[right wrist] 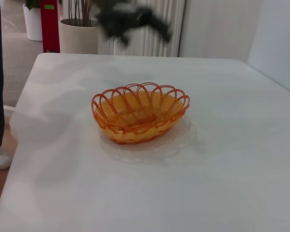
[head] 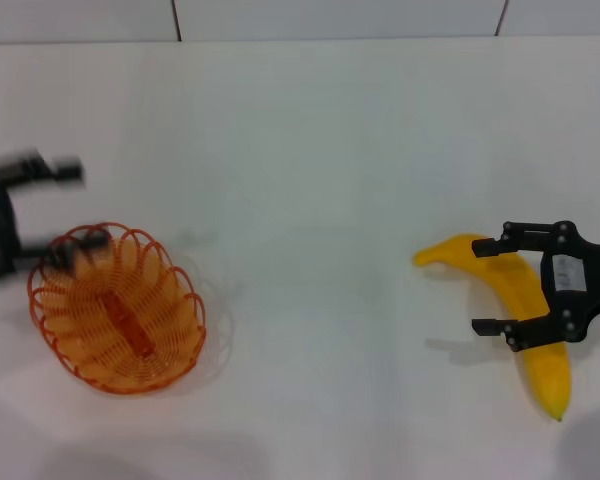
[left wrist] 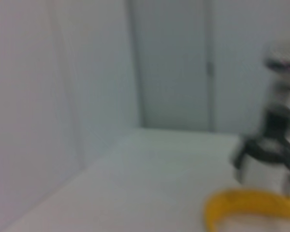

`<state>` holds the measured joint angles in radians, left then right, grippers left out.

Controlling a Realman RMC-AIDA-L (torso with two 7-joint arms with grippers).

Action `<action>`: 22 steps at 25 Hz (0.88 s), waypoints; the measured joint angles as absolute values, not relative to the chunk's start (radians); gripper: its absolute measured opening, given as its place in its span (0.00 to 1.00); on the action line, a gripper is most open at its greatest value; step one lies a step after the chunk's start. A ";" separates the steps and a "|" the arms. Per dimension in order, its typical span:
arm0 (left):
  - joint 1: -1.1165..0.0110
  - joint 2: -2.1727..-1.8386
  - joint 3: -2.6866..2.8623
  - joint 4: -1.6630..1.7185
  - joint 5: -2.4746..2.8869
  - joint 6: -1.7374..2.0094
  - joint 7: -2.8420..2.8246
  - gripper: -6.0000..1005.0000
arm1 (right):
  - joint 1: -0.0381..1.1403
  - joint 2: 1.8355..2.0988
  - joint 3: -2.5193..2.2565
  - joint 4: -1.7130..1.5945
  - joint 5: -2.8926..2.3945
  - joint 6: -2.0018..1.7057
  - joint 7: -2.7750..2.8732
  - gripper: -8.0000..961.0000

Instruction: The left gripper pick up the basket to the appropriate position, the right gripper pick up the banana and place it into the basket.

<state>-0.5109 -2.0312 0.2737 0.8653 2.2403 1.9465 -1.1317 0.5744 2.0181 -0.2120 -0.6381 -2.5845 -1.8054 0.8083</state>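
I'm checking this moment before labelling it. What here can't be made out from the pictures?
- Left gripper: smeared by motion in the head view and partly cut by the edge, so contact with the basket is unclear.
- Banana: its middle is hidden under the right gripper; whether the open fingers touch it cannot be told.
- Left wrist view: blurred; banana cut off by the edge.

The basket [head: 117, 310] is an oval of orange wire with a looped, scalloped rim, see-through and empty, sitting upright on the white table [head: 310, 200] at the robot's left. The banana [head: 520, 300] is large, smooth and bright yellow, lying flat on the table well apart to the right, its curved body running from far to near.
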 joint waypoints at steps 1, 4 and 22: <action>-0.520 -2.029 0.274 0.916 2.203 1.947 -1.239 0.82 | 0.575 2.018 -0.212 -0.638 -2.584 -1.805 0.808 0.92; -0.552 -2.005 0.281 1.040 2.179 1.947 -1.518 0.81 | 0.578 2.018 -0.212 -0.638 -2.584 -1.805 0.808 0.92; -0.794 -1.849 0.549 1.119 2.628 1.908 -1.843 0.79 | 0.599 2.011 -0.215 -0.639 -2.584 -1.805 0.829 0.92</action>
<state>-0.7943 -1.8490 0.5492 1.1185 2.6281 1.9084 -1.8433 0.5986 2.0111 -0.2146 -0.6387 -2.5838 -1.8054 0.8293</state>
